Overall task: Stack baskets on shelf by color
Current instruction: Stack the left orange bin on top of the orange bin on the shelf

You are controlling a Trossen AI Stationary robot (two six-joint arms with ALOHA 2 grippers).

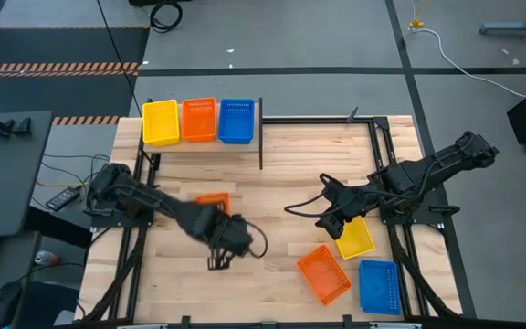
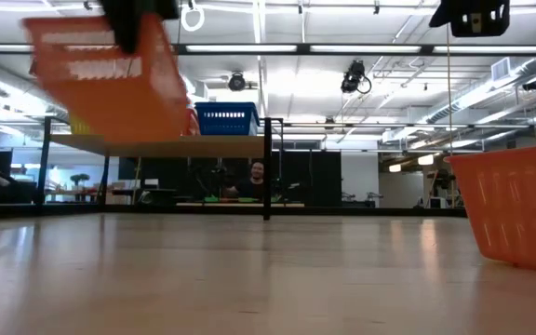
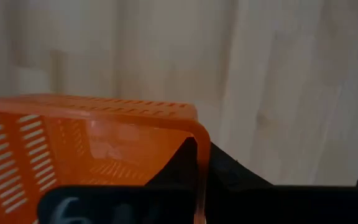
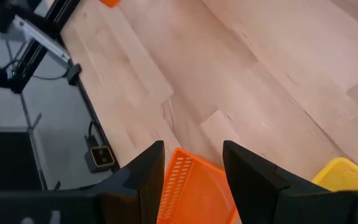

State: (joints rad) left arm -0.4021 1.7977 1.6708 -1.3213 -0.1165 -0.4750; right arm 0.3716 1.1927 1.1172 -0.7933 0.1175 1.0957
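Orange basket was clamped in left gripper, lifted off the table. Right gripper at 3 o'clock hovered, jaws parted, empty.

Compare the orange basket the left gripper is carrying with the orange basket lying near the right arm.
The carried orange basket is off the table, tilted, in the shut left gripper; the loose orange basket rests on the tabletop, untouched. The carried one is left of centre, mostly hidden under the arm; the loose one lies in plain sight beside a blue basket. Both are orange, mesh-walled, rectangular.
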